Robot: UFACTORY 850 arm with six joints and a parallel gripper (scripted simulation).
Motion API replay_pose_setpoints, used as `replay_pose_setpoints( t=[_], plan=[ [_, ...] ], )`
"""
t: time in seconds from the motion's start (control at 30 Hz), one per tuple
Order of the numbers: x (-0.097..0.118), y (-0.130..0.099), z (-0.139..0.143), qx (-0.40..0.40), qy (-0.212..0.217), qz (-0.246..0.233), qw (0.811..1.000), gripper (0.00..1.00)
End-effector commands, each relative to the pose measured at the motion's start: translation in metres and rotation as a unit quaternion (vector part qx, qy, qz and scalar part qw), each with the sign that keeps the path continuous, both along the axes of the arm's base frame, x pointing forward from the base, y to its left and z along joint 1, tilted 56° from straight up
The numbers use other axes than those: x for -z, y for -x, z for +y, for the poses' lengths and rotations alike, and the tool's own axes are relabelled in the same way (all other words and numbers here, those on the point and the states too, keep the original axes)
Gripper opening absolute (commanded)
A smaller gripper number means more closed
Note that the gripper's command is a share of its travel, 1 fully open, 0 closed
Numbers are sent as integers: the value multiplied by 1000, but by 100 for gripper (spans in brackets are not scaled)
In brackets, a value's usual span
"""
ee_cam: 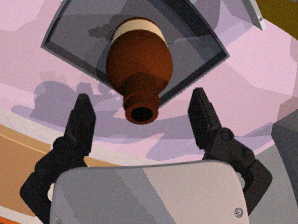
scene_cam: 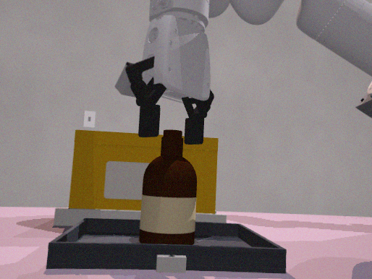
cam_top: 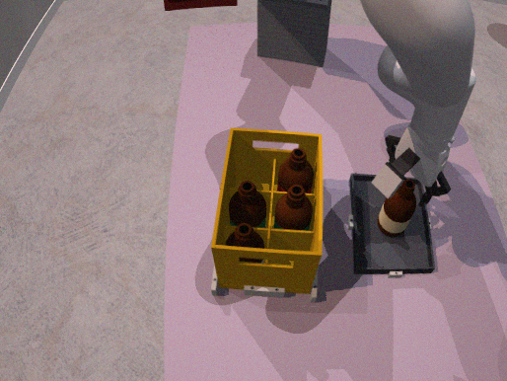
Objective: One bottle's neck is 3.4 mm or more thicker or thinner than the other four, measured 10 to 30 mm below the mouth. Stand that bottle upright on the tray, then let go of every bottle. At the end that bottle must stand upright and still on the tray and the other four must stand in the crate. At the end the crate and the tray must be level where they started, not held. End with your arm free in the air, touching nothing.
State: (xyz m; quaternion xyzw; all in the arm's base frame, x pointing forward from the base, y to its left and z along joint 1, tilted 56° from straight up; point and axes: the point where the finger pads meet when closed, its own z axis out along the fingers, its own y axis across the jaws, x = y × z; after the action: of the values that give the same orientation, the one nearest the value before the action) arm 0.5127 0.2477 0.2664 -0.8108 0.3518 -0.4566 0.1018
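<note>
A brown bottle with a cream label (cam_top: 393,220) (scene_cam: 169,215) (ee_cam: 140,60) stands upright on the dark tray (cam_top: 395,259) (scene_cam: 108,258) (ee_cam: 75,30). My gripper (scene_cam: 171,139) (ee_cam: 141,102) is open around the top of its neck, one finger on each side, with gaps to both. The yellow crate (cam_top: 227,268) (scene_cam: 87,162) holds the other brown bottles: one at the back right (cam_top: 297,173), one at the middle right (cam_top: 293,212), one at the middle left (cam_top: 247,204) and one at the front left (cam_top: 245,240). Their lower parts are hidden by the crate. Crate and tray look level.
The crate stands left of the tray in the top view, its back left and front right compartments without bottles. Pale brackets (cam_top: 264,290) sit at the crate's foot. A grey block (cam_top: 293,35) stands behind the crate. A dark red object (cam_top: 199,4) shows at the top edge.
</note>
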Motion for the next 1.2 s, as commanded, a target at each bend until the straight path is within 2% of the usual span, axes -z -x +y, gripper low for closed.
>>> replay_pose_setpoints(
  t=[0.0, 0.53, 1.17],
  plan=[
    [0, 0, 0, 0, 0, 0, 1000, 100],
    [-4, 6, 1, 0, 0, 0, 1000, 100],
    [-26, 37, 7, 0, 0, 0, 1000, 100]
  ],
)
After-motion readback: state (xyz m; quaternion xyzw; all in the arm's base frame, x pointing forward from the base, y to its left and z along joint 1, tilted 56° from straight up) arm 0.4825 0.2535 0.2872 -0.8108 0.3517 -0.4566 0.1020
